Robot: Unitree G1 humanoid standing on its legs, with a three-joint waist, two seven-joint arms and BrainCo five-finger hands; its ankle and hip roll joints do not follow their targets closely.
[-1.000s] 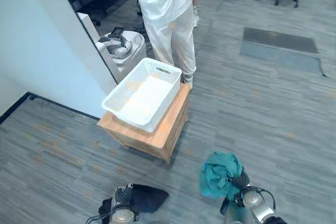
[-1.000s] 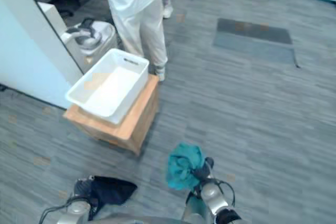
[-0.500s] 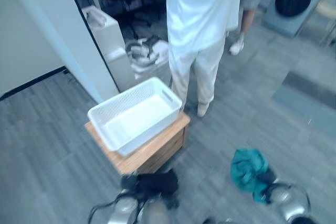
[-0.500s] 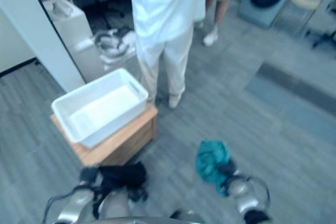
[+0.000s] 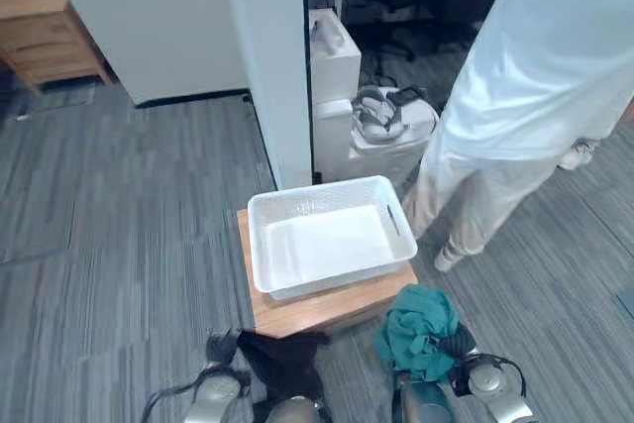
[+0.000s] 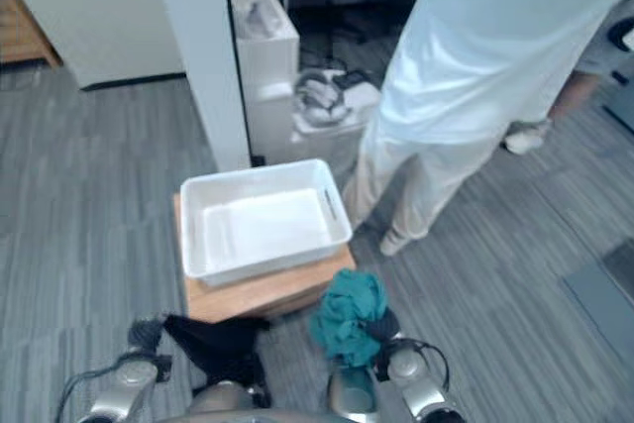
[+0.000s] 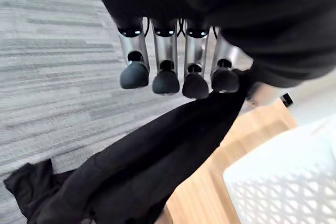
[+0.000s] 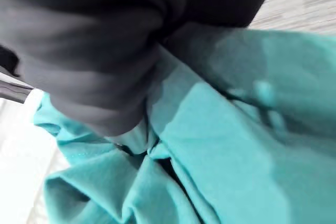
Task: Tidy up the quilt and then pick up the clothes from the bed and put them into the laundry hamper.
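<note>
Both hands carrying clothes beside the white hamper.
Left hand clasps black garment; right hand bunches teal garment; hamper sits on wooden stand.

person in white, wooden stand

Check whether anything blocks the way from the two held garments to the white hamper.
Nothing visible does. The white hamper sits open and empty on the wooden stand, just ahead of the black garment and the teal garment. A person stands beyond it, off the path.
</note>
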